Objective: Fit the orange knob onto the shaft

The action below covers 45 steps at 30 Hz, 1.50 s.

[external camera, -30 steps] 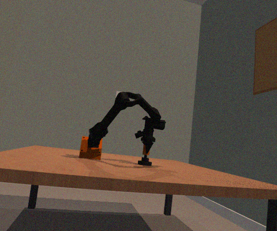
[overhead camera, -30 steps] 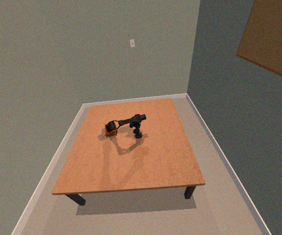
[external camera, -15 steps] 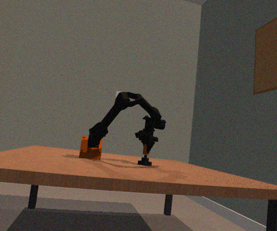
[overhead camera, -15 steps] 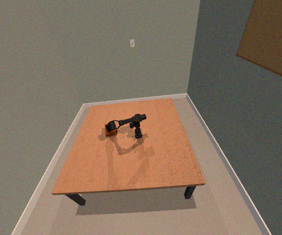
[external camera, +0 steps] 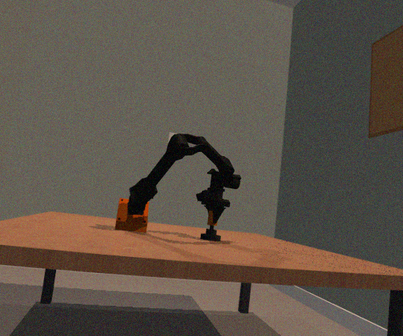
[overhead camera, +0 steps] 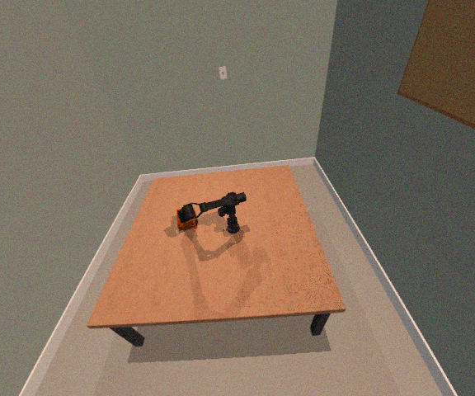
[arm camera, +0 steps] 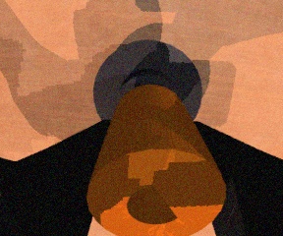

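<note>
Above the wooden table (overhead camera: 212, 281) (external camera: 122, 249) (arm camera: 264, 74), the part-open hand (external camera: 213, 217) (arm camera: 151, 129) grips the orange knob (external camera: 212, 218) (arm camera: 148, 128), likely needing a twist to align before pressing down.

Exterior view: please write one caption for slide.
Black arm holds the orange knob upright above the round pedestal.
</note>
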Each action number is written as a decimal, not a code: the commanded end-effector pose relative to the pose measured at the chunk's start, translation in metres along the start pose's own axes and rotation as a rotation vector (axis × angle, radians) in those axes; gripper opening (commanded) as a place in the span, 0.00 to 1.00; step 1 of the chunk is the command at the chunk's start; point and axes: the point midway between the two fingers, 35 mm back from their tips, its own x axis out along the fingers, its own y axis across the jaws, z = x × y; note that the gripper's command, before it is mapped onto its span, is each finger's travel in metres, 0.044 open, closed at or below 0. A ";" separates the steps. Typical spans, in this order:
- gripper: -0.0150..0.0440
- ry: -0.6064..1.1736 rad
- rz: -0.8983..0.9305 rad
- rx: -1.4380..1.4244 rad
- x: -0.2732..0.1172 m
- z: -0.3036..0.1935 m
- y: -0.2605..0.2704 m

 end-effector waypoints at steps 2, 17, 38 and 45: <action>0.25 0.004 0.001 -0.004 -0.003 -0.001 0.000; 0.25 0.004 0.000 0.590 -0.004 -0.002 0.001; 0.25 0.004 -0.003 1.997 -0.005 0.000 0.002; 0.25 0.003 -0.004 2.478 -0.005 0.001 0.001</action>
